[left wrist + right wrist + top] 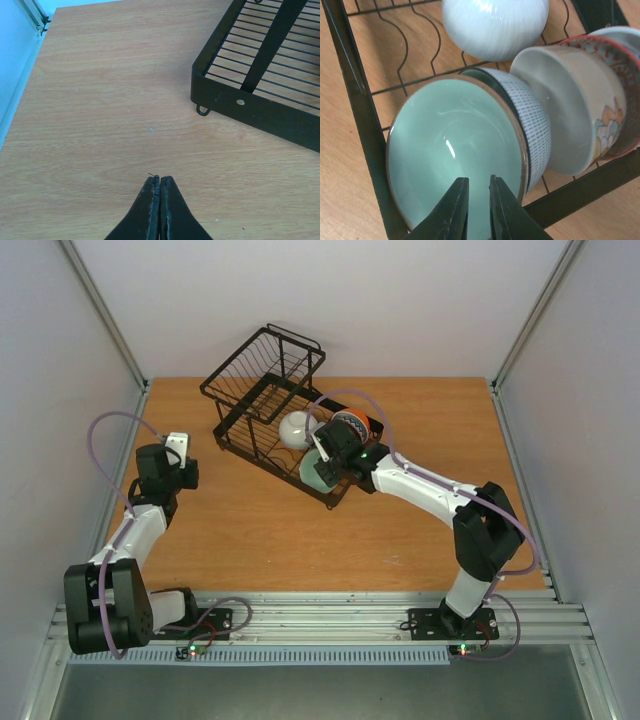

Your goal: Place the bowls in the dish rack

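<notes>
- firstly, at 9 o'clock of the table, the left gripper: fingers pressed together on nothing, hovering over bare wood, well apart from every bowl.
- dish rack: at 12 o'clock of the table, set askew; one corner lies at 2 o'clock of the left fingers.
- bowls, all at the rack's 5 o'clock end: a white ribbed bowl, seemingly dome up. beside it a row stands on edge, each leaning on the next: celadon bowl, blue-dashed bowl, cream bowl, orange-rimmed bowl.
- right gripper: fingers a narrow slit apart with nothing seen between them, just in front of the celadon bowl's hollow; whether they touch it cannot be told.
- progress, as a judgement: loading looks nearly or wholly done, since every bowl in view is inside the rack and the top view shows none on the table. what seems left is to draw the right arm clear.
- view against view: only the right wrist view separates the row into single bowls and shows their patterns. from above they merge under the arm. only the top view shows the whole rack and both arms. the left wrist view adds only a rack corner and no bowl.
</notes>
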Available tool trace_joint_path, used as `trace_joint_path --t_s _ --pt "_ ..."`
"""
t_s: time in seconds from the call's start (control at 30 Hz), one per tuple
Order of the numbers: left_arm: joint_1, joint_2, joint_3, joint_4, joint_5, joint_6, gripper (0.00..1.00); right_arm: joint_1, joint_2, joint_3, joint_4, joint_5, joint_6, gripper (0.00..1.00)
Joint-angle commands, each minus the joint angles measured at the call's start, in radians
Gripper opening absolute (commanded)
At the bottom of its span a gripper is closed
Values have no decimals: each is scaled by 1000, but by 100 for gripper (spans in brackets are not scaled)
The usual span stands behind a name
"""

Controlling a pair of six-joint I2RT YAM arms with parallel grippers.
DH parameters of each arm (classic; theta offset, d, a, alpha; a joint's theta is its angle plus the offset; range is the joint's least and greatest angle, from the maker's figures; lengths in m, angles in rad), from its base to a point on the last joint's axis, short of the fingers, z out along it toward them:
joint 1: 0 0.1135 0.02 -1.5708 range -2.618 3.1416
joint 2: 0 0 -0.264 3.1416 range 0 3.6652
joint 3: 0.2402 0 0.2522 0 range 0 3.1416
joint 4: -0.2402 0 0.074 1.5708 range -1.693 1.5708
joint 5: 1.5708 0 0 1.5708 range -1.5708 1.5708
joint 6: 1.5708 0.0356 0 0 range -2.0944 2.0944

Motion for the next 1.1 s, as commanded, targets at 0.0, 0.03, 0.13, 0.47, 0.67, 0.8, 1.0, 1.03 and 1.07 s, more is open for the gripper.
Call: trace_joint_path --t_s 0.0,0.03,0.13,0.47,0.67,0.8,1.0,1.03,1.07 --pt "8 -19 -14 57 -1 -7 1 -4 20 -22 4 9 19 14" --pt "6 -18 -13 56 -1 -8 0 -5 20 -24 6 12 19 14" --pt "8 -18 -13 57 -1 -7 1 -8 18 -28 8 17 21 12" --pt "7 -18 -12 57 -4 -9 0 -12 13 -50 16 26 26 4" --pt "7 -18 -13 58 -7 -9 1 -13 20 -54 23 20 26 1" --pt "8 -18 -13 59 -9 -9 1 -13 15 -60 30 18 24 1" --pt "8 -19 -15 60 -11 -9 1 -11 -15 -79 46 18 22 1" --pt "8 -19 -15 59 -10 -8 0 -12 -19 -84 48 17 22 1" --pt "8 -19 -14 60 -10 -8 1 -12 -21 -85 47 17 23 1"
